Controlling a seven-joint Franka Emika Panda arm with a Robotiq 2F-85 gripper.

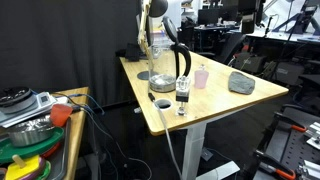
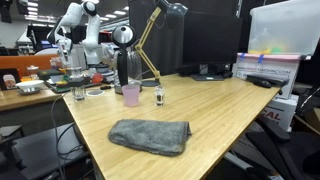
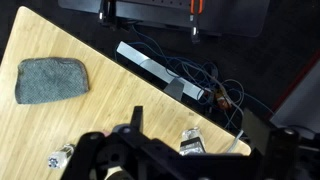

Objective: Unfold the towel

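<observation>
Towel [image 2: 150, 135], grey-green flattish lump near the desk [image 2: 230, 110] edge, well apart from the pink cup [image 2: 131, 95], its contents hidden from me, pincer [image 3: 165, 152] above desk, wide open, not clenched

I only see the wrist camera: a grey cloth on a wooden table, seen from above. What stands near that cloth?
Observer: A pink cup stands further along the table, apart from the towel.
Operator: Anything taller?
Observer: Yes, a dark kettle stands just past the cup.
Operator: Is the robot touching the cloth?
Observer: No. The white arm rises at the table's far end, beyond the kettle, and nothing touches the towel.
</observation>
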